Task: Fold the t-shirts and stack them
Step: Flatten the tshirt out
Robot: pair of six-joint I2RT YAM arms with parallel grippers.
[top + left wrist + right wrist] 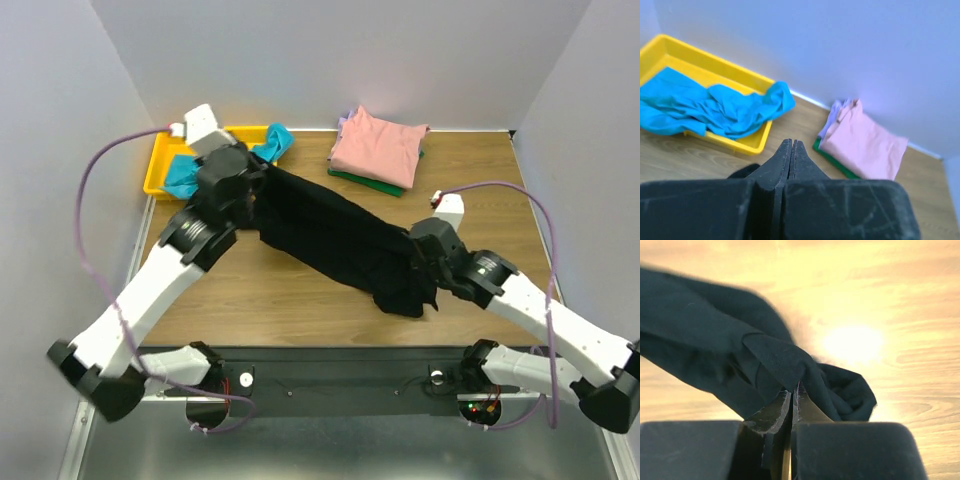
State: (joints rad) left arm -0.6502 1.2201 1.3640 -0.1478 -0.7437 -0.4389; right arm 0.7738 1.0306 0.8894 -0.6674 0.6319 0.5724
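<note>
The left gripper [792, 146] has its fingers [782, 160] pressed flat together with no gap from tip to base. In the overhead view the upper-left end of the black t-shirt [335, 240] runs right up to them and appears pinched there, though the left wrist view shows only a small hump of black cloth beside the left finger and none between the tips. The right gripper [794, 390] is likewise closed, its fingers [777, 407] pinching a raised fold of the same black cloth, which bunches into a rounded lump just past the tips. The black t-shirt stretches as a long diagonal band between the two grippers over the wooden table [300, 300], from back left to front right, its lower end sagging in a crumpled bunch onto the wood under the right gripper. The left arm [150, 290] reaches from its base up and inward, with its wrist just beside the yellow bin [715, 70] and its fingers pointing toward the back wall. The right arm [540, 305] stretches in low from the right side, its wrist angled toward the table's middle. A teal t-shirt [705, 107] lies crumpled in the bin, one end spilling over its rim. At the back of the table a folded salmon-pink t-shirt [865, 145] tops a stack, with a green t-shirt [365, 183] and a lavender t-shirt [832, 117] showing at its edges.
</note>
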